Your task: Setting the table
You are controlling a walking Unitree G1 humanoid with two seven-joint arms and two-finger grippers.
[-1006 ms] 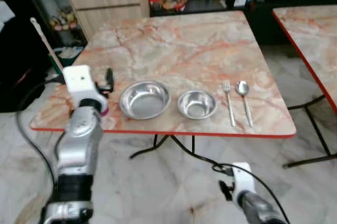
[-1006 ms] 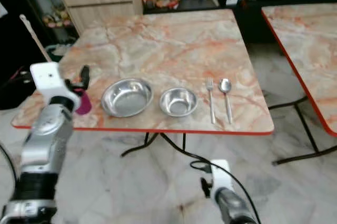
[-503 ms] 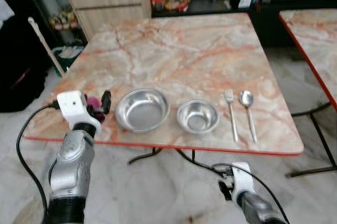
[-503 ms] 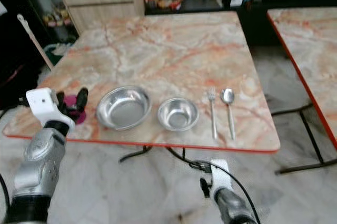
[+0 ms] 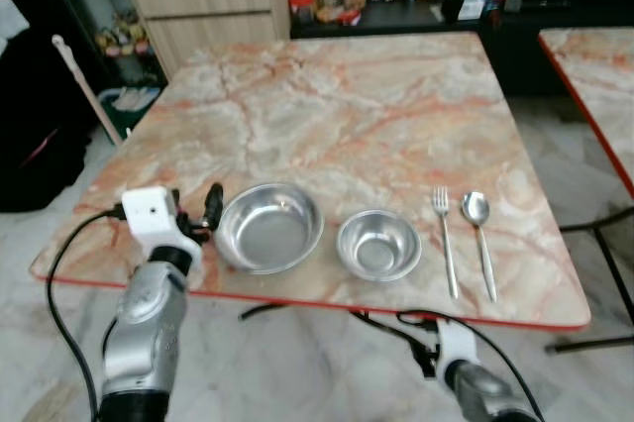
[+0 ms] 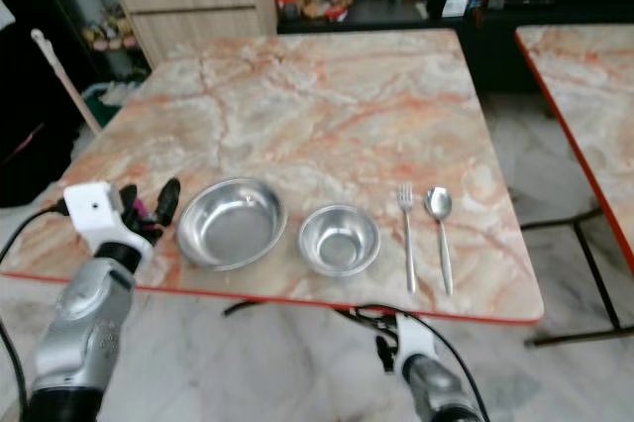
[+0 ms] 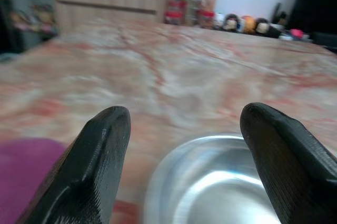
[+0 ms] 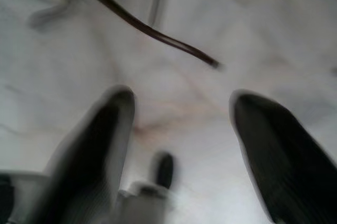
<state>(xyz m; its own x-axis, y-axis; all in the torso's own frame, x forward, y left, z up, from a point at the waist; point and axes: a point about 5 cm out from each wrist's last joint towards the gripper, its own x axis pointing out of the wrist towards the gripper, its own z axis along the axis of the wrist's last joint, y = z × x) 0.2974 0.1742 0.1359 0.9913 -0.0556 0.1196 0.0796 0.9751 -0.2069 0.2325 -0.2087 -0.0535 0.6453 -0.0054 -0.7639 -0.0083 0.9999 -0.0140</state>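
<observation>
Now left gripper spread wide, holding nothing, just beside large bowl; right gripper likewise spread, well below it.

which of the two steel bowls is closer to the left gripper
The larger bowl, the left one of the pair. It sits right beside the left gripper, while the smaller bowl lies farther right, toward the fork.

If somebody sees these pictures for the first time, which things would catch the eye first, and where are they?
Along the near edge of the marble-patterned table lies a neat row: a large steel bowl, a smaller steel bowl, then a fork and a spoon side by side to the right. At the row's left end the left gripper hovers, open, by a purple object beside the large bowl.
</observation>
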